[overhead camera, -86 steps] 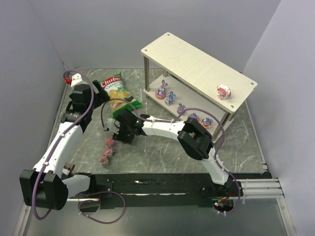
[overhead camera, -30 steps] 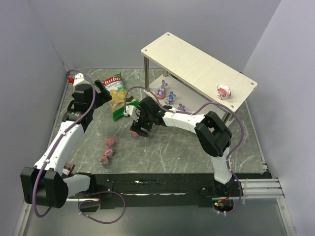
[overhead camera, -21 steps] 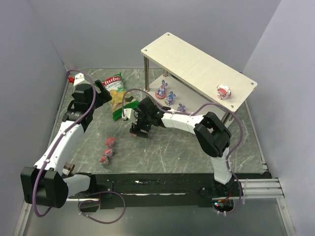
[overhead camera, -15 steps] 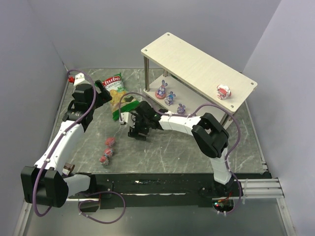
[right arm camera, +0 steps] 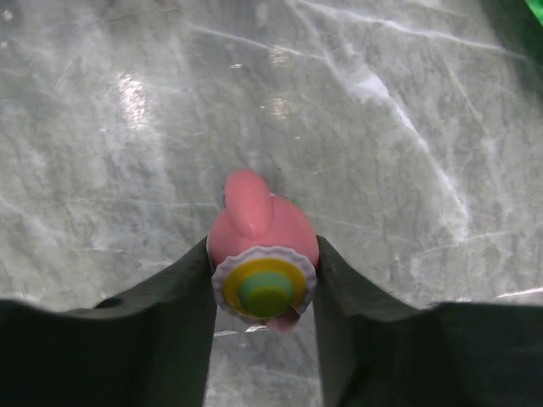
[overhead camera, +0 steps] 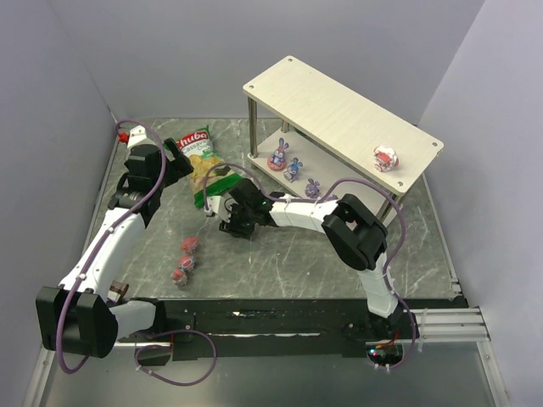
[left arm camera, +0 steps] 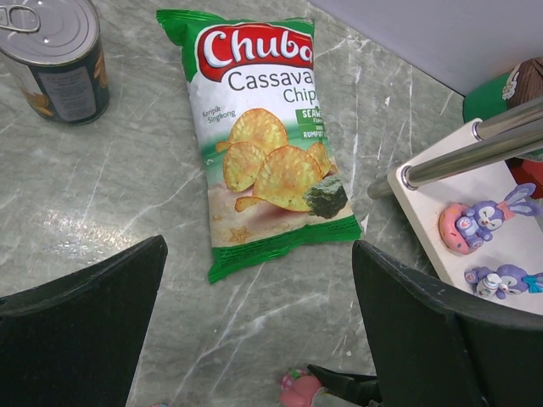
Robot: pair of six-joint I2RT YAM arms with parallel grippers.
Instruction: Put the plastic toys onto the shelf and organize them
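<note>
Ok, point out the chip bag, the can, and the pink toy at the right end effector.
chip bag (left arm camera: 259, 144), left wrist view, printed chips at its middle.
can (left arm camera: 51, 34), left wrist view, its lid.
pink toy (right arm camera: 263, 233), right wrist view, pink body above the yellow disc.

In the right wrist view the fingers (right arm camera: 178, 322) cover both flanks of the pink toy (right arm camera: 263, 233). From above, the right gripper (overhead camera: 227, 224), just near of the bag (overhead camera: 199, 159), hides that toy, and the top board of the shelf (overhead camera: 339, 110) hides much of the lower one. From the left wrist, the can (left arm camera: 55, 52) left of the bag is cut by the corner, the toy below the bag by the bottom edge, and the shelf right of the bag by the side. A green thing (left arm camera: 496, 91) beyond it is too cropped to name.
</note>
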